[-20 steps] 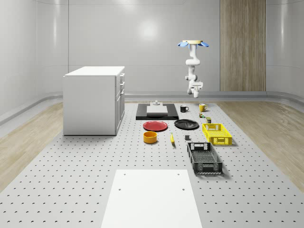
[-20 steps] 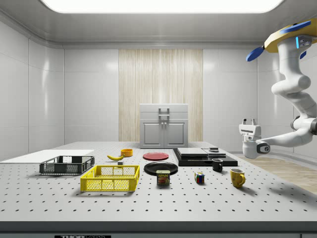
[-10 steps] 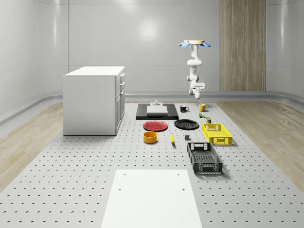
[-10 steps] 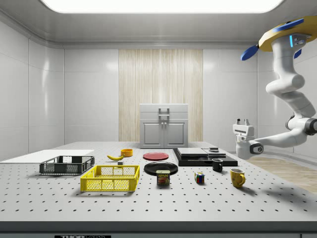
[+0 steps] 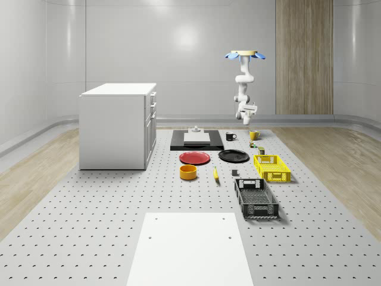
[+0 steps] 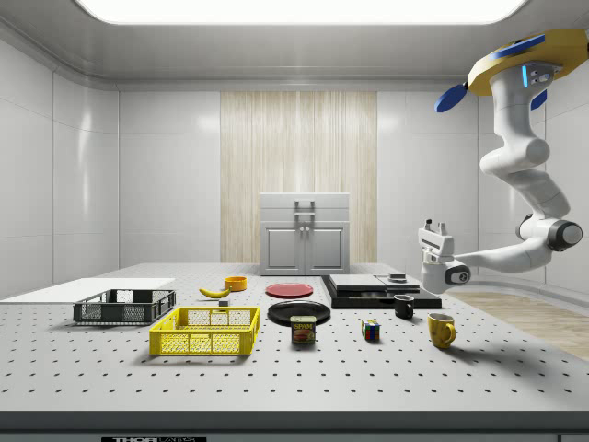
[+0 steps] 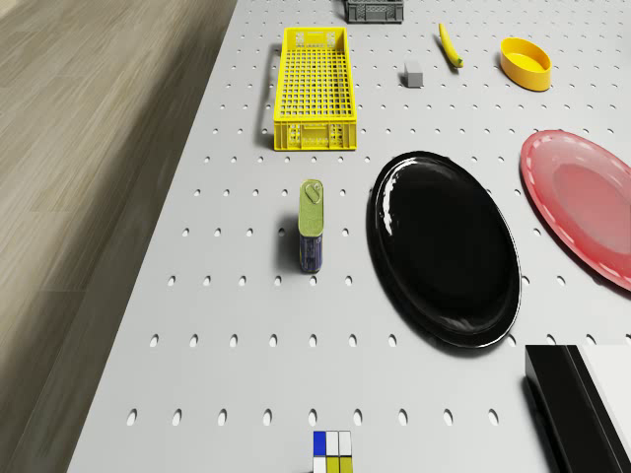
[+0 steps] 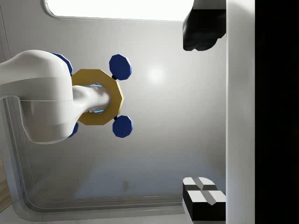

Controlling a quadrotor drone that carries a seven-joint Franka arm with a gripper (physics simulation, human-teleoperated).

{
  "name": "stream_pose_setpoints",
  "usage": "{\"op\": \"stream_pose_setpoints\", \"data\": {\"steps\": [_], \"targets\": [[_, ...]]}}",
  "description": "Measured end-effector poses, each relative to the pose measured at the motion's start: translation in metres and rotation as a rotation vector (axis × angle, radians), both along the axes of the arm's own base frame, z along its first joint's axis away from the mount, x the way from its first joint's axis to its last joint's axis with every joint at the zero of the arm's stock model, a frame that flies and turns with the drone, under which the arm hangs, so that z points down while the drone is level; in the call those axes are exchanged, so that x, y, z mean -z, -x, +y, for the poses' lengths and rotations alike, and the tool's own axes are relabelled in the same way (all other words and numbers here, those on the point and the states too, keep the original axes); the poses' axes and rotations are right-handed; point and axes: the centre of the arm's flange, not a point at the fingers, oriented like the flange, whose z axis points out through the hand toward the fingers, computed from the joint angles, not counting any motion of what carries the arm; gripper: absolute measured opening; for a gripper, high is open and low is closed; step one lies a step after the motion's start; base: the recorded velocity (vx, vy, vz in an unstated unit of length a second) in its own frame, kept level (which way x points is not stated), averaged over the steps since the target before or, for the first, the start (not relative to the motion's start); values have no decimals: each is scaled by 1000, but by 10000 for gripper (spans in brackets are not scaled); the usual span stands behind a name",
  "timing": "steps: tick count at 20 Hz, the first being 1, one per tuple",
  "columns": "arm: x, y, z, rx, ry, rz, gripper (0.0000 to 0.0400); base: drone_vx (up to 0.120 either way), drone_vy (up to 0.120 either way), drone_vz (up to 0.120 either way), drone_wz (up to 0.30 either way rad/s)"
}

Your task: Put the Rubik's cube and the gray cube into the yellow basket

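So far nothing had been done toward the task. Going left to right across the side view, the yellow basket (image 6: 205, 331) stood on the table with nothing in it, and the gray cube (image 7: 414, 73) lay beside its right long side in the drone view, near a banana (image 7: 450, 44). Next came a tin can (image 6: 303, 330), then the Rubik's cube (image 6: 370, 330) resting on the table well apart from the basket. At the right, the drone (image 6: 515, 67) hovered high above the table's end, over a yellow mug (image 6: 441, 330). Its gripper (image 6: 432, 226) pointed upward with fingers parted, holding nothing. Both cubes remained to be picked up and carried over.
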Motion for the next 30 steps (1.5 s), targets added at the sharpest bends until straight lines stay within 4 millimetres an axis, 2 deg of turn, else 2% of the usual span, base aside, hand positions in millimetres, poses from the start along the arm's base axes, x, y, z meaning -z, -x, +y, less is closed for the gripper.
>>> {"op": "stream_pose_setpoints", "data": {"steps": [4, 8, 11, 14, 16, 18, 21, 25, 30], "targets": [[5, 0, 17, 5, 174, -3, 400, 120, 0, 0, 0], [21, 0, 45, 15, 499, -5, 400, 120, 0, 0, 0], [51, -1, 69, 27, 886, -5, 400, 120, 0, -107, 0], [98, -2, 81, 43, 1382, -4, 400, 120, 0, -120, 0], [132, -4, 75, 55, 1726, -3, 400, 120, 0, -120, 0], [158, -5, 60, 66, 2036, -1, 400, 120, 0, -120, 0], [182, -5, 34, 77, 2394, 1, 400, 120, 0, -120, 0], [194, -6, 9, 82, 2678, 2, 400, 120, 0, -120, 0], [198, -6, -7, 81, 2844, 3, 400, 120, -48, -120, 0]]}}
